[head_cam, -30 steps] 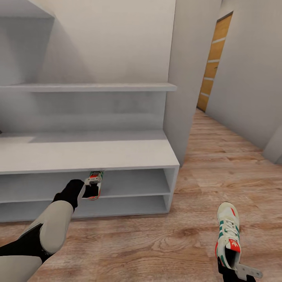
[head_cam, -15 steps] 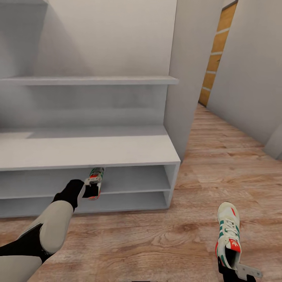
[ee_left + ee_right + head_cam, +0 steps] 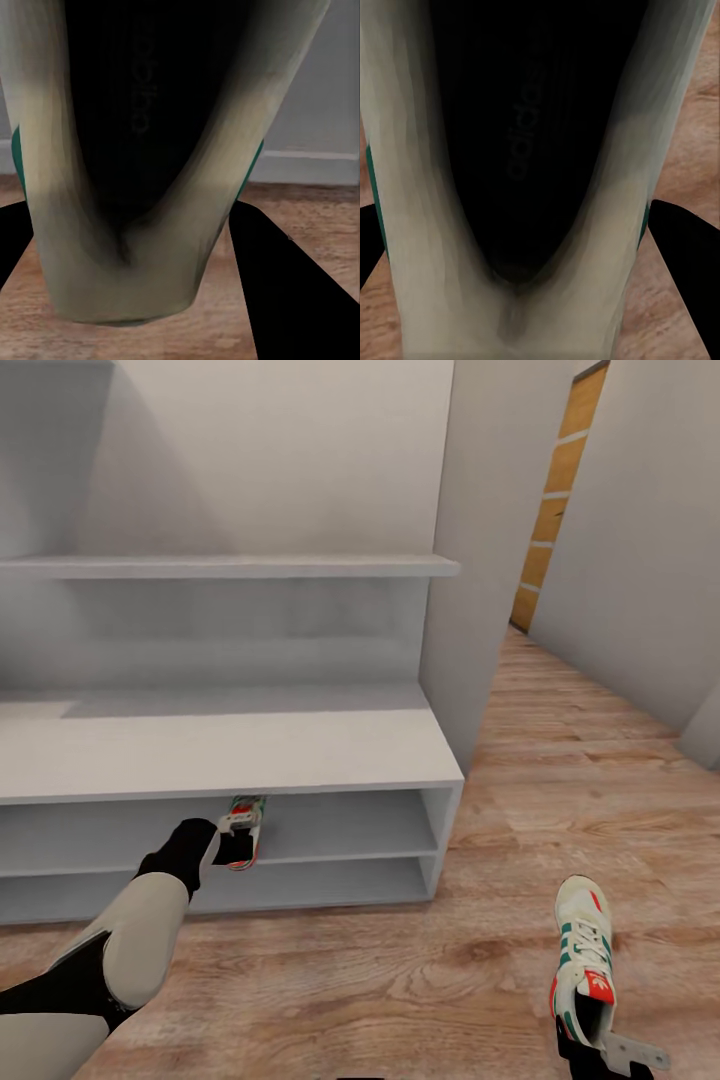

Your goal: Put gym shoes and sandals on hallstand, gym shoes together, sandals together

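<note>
1. The left pincer grips one gym shoe by its heel collar, at the open front of the hallstand, level with the upper of its two low compartments; the shoe's toe points inward under the flat top, and whether the sole already bears on the shelf I cannot tell.
2. The right pincer grips the other gym shoe the same way, at the heel rim; this shoe is well apart from the rack, out past its right end over the corridor floor, toe pointing away from the robot; I cannot tell if it touches the planks.
3. In each wrist view the shoe's dark inside and pale padded collar sit right up against the camera, the right shoe's collar likewise, with a dark finger to each side; so each pincer appears to pinch the heel across its width, one finger on each outer side.
4. Handling, as I judge it: a sneaker is light and its upper is soft, so the collar may fold or the shoe swing from the pinch; the heel counter is the stiffest part of the upper and the soundest place to hold.
5. The rubber sole should stay put once set flat on the shelf; the second shoe belongs just beside the first.
</note>
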Tool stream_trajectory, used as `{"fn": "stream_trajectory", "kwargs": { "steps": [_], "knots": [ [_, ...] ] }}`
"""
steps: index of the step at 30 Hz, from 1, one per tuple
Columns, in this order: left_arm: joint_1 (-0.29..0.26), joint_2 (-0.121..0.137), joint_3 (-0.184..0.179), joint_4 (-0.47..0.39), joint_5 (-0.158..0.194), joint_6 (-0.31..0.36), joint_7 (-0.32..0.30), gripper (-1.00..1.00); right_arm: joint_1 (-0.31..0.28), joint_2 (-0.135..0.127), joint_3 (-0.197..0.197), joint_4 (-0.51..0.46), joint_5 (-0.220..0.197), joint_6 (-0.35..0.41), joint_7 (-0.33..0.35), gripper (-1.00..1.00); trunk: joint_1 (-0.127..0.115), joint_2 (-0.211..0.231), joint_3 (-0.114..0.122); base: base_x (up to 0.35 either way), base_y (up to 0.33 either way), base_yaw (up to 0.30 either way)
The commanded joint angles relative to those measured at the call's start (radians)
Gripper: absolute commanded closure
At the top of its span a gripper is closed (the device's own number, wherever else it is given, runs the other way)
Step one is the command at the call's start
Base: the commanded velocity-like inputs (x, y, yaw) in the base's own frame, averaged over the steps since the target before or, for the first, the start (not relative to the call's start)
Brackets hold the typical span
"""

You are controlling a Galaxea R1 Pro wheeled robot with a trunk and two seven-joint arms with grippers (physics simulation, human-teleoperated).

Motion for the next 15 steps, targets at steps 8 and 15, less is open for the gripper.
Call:
{"fn": "stream_trajectory", "kwargs": {
  "steps": [8, 15],
  "knots": [
    [-0.001, 0.000, 0.007, -0.003, -0.011, 0.004, -0.010, 1.00, 0.000, 0.000, 0.001, 0.001, 0.000, -0.003, -0.002, 1.00, 0.000, 0.000, -0.001, 0.075, 0.000, 0.000],
    [-0.001, 0.000, 0.006, -0.003, -0.011, 0.004, -0.010, 1.00, 0.000, 0.000, 0.001, 0.001, 0.000, -0.003, -0.002, 1.00, 0.000, 0.000, -0.001, 0.193, 0.000, 0.000]
  ]
}}
